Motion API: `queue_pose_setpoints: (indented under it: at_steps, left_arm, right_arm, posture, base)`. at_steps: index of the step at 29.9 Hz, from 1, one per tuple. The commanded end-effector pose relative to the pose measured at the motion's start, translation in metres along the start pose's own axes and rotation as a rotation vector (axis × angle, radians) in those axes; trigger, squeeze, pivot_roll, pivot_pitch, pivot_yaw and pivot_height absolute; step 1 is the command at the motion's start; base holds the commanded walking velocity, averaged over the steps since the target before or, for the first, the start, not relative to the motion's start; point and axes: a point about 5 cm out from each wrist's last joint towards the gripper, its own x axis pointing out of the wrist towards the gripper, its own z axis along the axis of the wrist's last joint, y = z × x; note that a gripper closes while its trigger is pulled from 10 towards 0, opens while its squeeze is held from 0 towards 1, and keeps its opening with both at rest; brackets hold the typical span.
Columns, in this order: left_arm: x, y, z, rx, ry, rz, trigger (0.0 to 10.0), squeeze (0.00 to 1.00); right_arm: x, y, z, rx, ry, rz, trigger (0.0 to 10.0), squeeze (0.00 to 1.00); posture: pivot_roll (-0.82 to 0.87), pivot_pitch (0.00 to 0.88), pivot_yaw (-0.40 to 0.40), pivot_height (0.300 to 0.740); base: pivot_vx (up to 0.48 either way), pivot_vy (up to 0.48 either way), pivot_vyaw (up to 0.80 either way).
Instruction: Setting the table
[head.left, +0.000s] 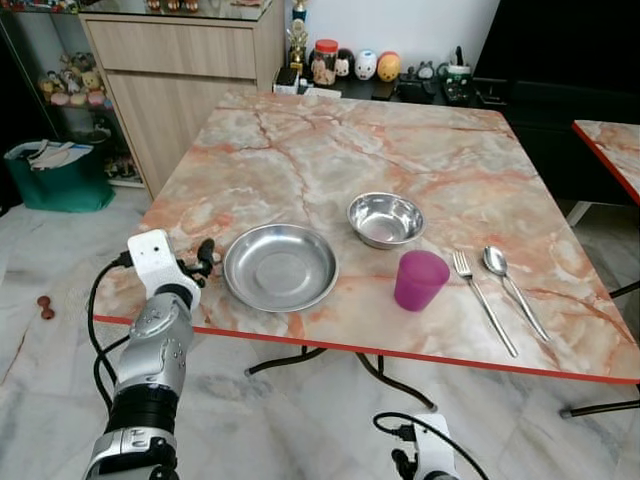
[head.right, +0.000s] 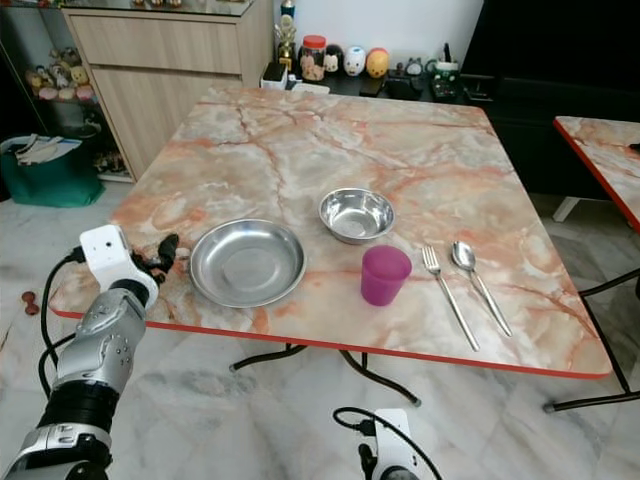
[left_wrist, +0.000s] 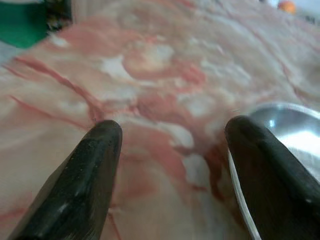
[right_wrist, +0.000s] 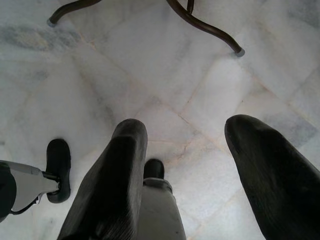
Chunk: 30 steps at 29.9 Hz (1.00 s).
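Note:
On the marble table (head.left: 330, 150) lie a steel plate (head.left: 280, 266), a steel bowl (head.left: 385, 218), a purple cup (head.left: 419, 279), a fork (head.left: 482, 300) and a spoon (head.left: 512, 285), all near the front edge. My left gripper (head.left: 205, 262) hovers just left of the plate, open with nothing between its fingers; the plate's rim (left_wrist: 295, 130) lies beside one finger in the left wrist view. My right gripper (right_wrist: 185, 130) hangs low below the table, open, pointing at the floor.
A wooden cabinet (head.left: 180, 70) stands at the back left with a green bin (head.left: 55, 175) beside it. Jars and figurines (head.left: 360, 65) line a low shelf behind the table. A second table (head.left: 610, 140) sits at the right. Table legs (right_wrist: 205, 27) cross the tiled floor.

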Motion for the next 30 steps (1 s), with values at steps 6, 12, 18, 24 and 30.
queue_pose_setpoints:
  at_steps: [6, 12, 18, 24, 30]
  left_arm:
    - [0.0, -0.011, -0.008, 0.054, 0.057, -0.065, 10.0, 0.0]
    - [0.001, -0.013, -0.008, 0.05, 0.066, -0.079, 10.0, 0.0]
    - [0.002, -0.017, -0.01, 0.068, 0.075, -0.089, 10.0, 0.0]
    - [0.004, -0.023, -0.012, 0.074, 0.077, -0.105, 10.0, 0.0]
    - [0.005, -0.027, -0.014, 0.075, 0.083, -0.114, 10.0, 0.0]
  right_arm:
    - [0.0, -0.002, 0.002, -0.012, 0.001, 0.006, 10.0, 0.0]
    - [0.0, -0.001, 0.002, -0.01, 0.002, 0.008, 10.0, 0.0]
    - [0.001, -0.001, 0.002, -0.011, 0.003, 0.01, 10.0, 0.0]
    - [0.001, -0.001, 0.002, -0.01, 0.002, 0.011, 10.0, 0.0]
    - [0.0, -0.001, 0.002, -0.01, 0.003, 0.012, 10.0, 0.0]
  posture:
    - [0.09, 0.0, -0.069, 0.74]
    - [0.09, 0.0, -0.067, 0.74]
    - [0.09, 0.0, -0.064, 0.74]
    - [0.09, 0.0, -0.064, 0.74]
    - [0.09, 0.0, -0.065, 0.74]
  base:
    - [0.0, 0.0, 0.0]
    - [0.0, 0.0, 0.0]
    - [0.0, 0.0, 0.0]
    - [0.0, 0.0, 0.0]
    - [0.0, 0.0, 0.0]
